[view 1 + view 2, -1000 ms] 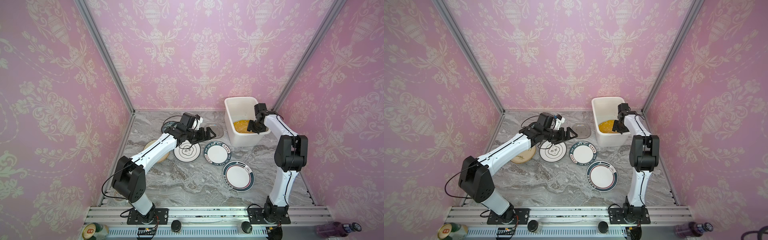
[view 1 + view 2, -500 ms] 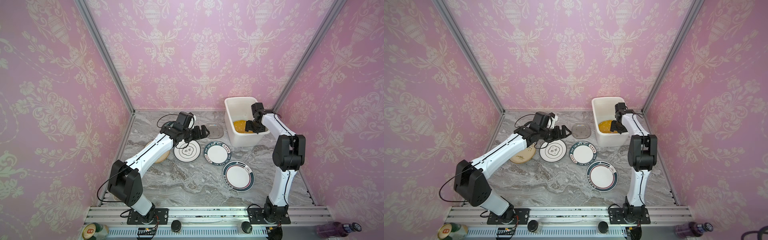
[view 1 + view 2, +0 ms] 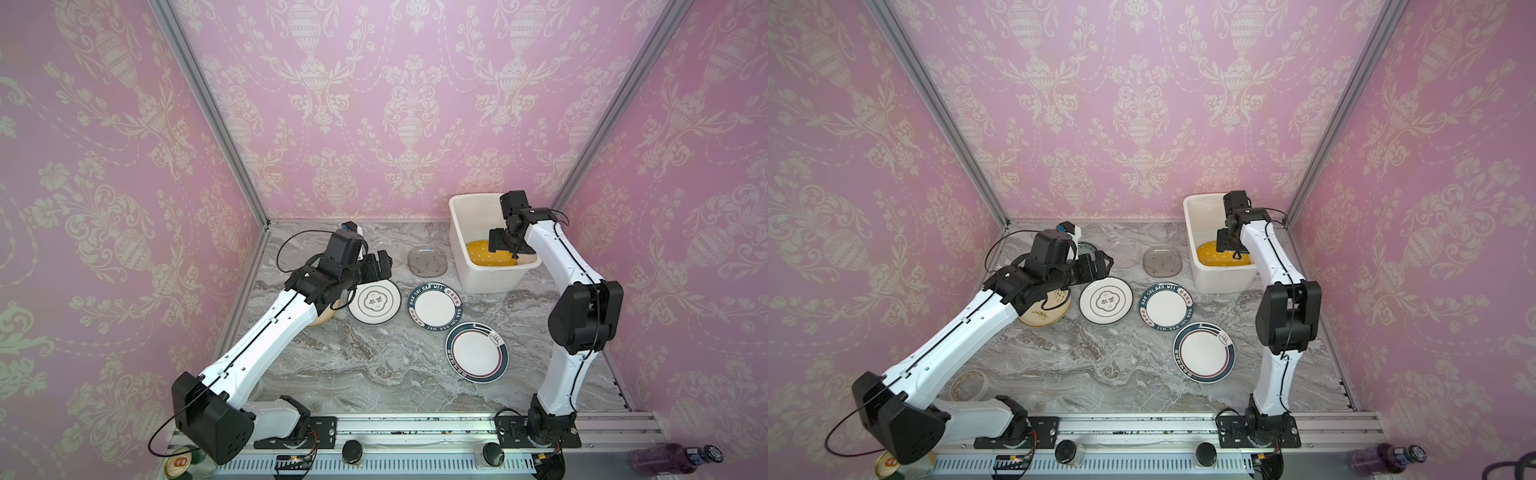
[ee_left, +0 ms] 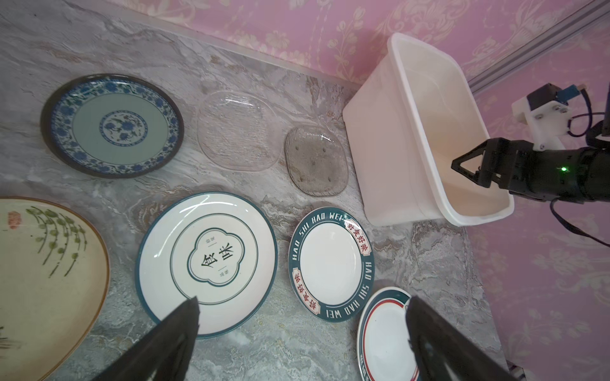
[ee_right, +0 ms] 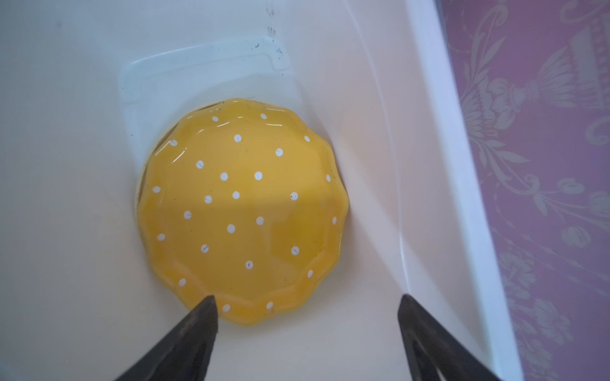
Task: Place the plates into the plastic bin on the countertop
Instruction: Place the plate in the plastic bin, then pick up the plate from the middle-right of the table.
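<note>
- The right gripper [image 5: 307, 298] hangs inside the deep white plastic bin [image 3: 488, 276], jaws spread wide and holding nothing.
- The round orange plate with white dots [image 5: 242, 204] lies on the bin's floor beneath it.
- The left gripper [image 4: 302, 298] is spread and empty above the grey marble-patterned bench [image 3: 353, 365].
- A teal patterned plate [image 4: 112, 125], a clear glass plate [image 4: 236, 130] and a smoky glass plate [image 4: 315, 161] lie on the bench outside the bin.

glossy orange plate [image 5: 242, 211], smooth white plastic bin [image 5: 66, 132]

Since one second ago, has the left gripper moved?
Yes. The left gripper drew back from the plastic bin; it no longer overlaps the smoky glass plate.
</note>
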